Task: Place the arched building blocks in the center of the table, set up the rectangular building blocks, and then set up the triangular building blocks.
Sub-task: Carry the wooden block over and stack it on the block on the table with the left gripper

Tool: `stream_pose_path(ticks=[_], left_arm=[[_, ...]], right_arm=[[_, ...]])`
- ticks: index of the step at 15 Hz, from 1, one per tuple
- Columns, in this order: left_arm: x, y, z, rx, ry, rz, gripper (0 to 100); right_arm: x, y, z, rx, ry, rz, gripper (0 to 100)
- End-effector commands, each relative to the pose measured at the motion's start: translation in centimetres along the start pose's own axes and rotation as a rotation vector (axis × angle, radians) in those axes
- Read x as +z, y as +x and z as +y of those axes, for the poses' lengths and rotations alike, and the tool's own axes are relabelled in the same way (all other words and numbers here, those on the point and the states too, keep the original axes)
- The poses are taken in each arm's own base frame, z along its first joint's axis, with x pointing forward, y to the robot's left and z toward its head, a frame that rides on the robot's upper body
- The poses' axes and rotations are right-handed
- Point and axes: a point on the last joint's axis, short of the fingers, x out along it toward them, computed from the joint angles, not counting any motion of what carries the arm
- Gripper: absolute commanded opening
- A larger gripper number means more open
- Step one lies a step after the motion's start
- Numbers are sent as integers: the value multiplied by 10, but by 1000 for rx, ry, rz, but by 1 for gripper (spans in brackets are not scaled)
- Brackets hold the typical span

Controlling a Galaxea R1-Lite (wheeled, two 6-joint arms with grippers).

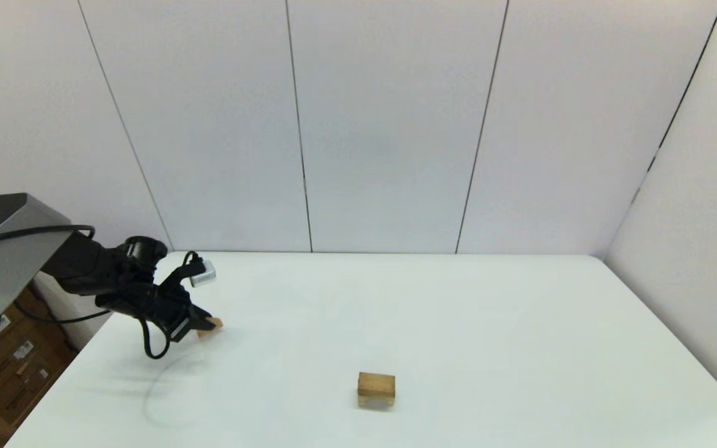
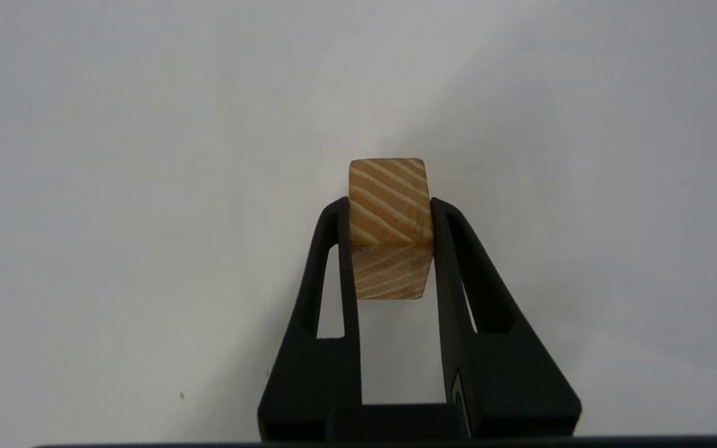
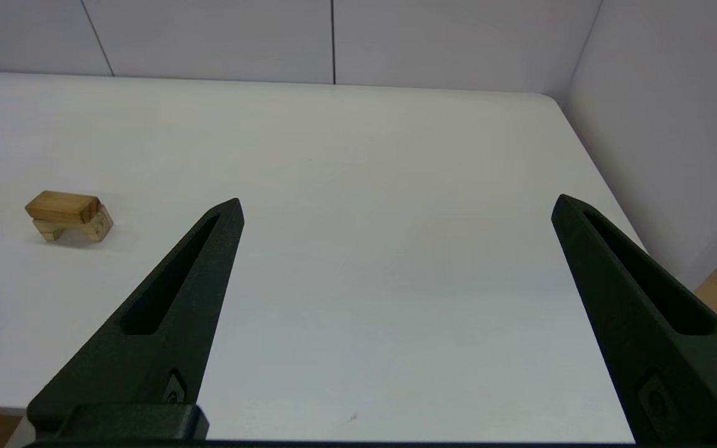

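A: Head view. We found the left gripper (image 1: pixel 209 323) low over the left part of the white surface (image 1: pixel 458 323), its fingers clamped on a small wooden piece, which we took for the triangular block (image 1: pixel 212 323). Near the centre sat a stack (image 1: pixel 376 391) that read as one stubby tan lump from here.

B: Left wrist view. We saw the black fingers (image 2: pixel 340 261) pressed flat against both sides of the wedge (image 2: pixel 389 227), pale wood with slanted grain bands, a ridge line running across between two sloping faces. We judged the hold shallow: only the fingertips gripped smooth, bare wood, so a quick swing could let it twist or slip.

A: Right wrist view. The right gripper (image 3: pixel 396 208) hung parked off the near right, fingers wide apart, holding nothing. The flat rectangular slab (image 3: pixel 63 206) lay on the arched block (image 3: pixel 78 229), whose scooped underside faced the surface.

B: We noted the risk. The slab overhung the arch slightly, so a hard or off-centre landing of the wedge could tip it or nudge the whole stack.
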Motion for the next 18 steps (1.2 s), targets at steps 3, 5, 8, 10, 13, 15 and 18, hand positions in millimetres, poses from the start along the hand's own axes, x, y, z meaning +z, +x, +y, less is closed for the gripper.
stream_pose_path(ticks=[3,5,8,10,13,15,18], left_arm=[[123,-13,-71,-49,226,-151,0],[155,-5,-96,-101,282,-167,0],[194,1,-128,-187,331,-79,0],[210,10,-147,-211,375,-52,0],[225,28,-187,-218,464,-12,0],[228,39,-207,-244,500,5,0],[227,46,-224,-276,524,23,0]], right_arm=[[0,0,0,1,0,0,100],[0,0,0,1,0,1,100],[0,0,0,1,0,0,100],[0,0,0,1,0,1,100],[0,0,0,1,0,1,100],[0,0,0,1,0,1,100],[0,0,0,1,0,0,100]])
